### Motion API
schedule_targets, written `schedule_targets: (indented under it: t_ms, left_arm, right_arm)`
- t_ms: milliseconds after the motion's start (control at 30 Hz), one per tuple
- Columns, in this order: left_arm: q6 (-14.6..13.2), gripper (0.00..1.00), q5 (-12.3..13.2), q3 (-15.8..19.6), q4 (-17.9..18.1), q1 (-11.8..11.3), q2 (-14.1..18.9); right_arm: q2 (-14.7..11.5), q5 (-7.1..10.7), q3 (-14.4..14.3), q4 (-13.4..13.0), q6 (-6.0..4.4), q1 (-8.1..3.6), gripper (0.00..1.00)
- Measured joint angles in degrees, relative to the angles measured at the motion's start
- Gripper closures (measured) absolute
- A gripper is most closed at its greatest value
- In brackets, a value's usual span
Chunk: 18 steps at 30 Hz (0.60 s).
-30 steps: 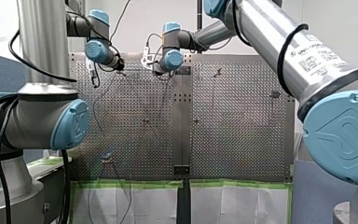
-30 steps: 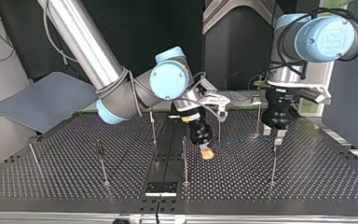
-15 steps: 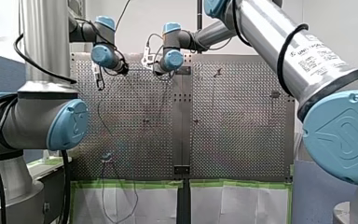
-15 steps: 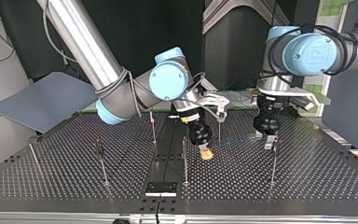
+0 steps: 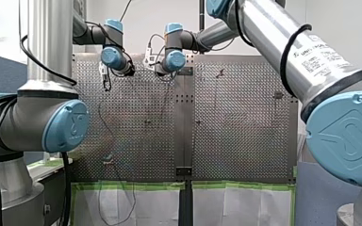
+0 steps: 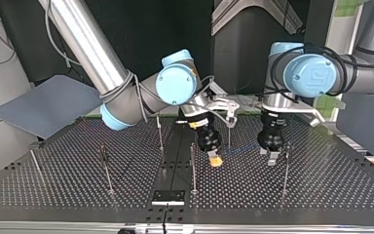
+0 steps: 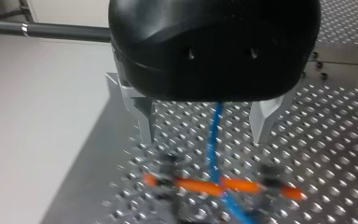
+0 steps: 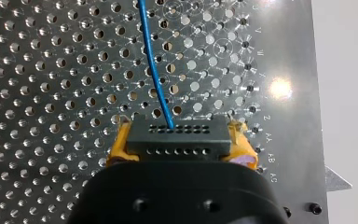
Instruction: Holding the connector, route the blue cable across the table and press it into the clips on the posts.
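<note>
Perforated table fills the lower frame; our right gripper clamps the connector, left gripper spread astride the blue cable, and we want it taut

my left arm and my right arm: silver tubes, pale-blue joint caps with embossed logo, black cables looped outside. right tube: white Universal Robots label. left gripper: black housing, metal jaws. right gripper: black, yellow pads.

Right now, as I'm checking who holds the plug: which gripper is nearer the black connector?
Right. My right gripper is shut on the connector. My left gripper is apart from it, at the top view's right, open around the blue cable.
</note>
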State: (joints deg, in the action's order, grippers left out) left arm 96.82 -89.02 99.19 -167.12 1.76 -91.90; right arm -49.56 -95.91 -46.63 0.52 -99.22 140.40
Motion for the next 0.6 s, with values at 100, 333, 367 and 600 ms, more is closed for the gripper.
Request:
schedule_targets:
  t_ms: [100,333,367,600]
  left_arm:
    - [-0.52,0.00,-0.91,-0.13,-0.05,0.20,-0.68]
    - [-0.68,0.10,-1.67,-0.15,-0.07,0.28,-0.94]
    - [-0.65,0.31,-1.71,-0.16,-0.06,0.28,-0.94]
    - [-0.16,1.00,-2.98,-0.16,-0.07,0.34,-0.96]
  right_arm:
    - [-0.02,0.00,0.00,0.00,-0.02,-0.02,1.00]
    - [0.00,0.02,0.00,0.04,-0.16,-0.01,1.00]
    - [0.00,0.04,0.00,0.06,-0.17,-0.01,1.00]
    - [0.01,0.17,0.00,0.11,-0.20,0.05,1.00]
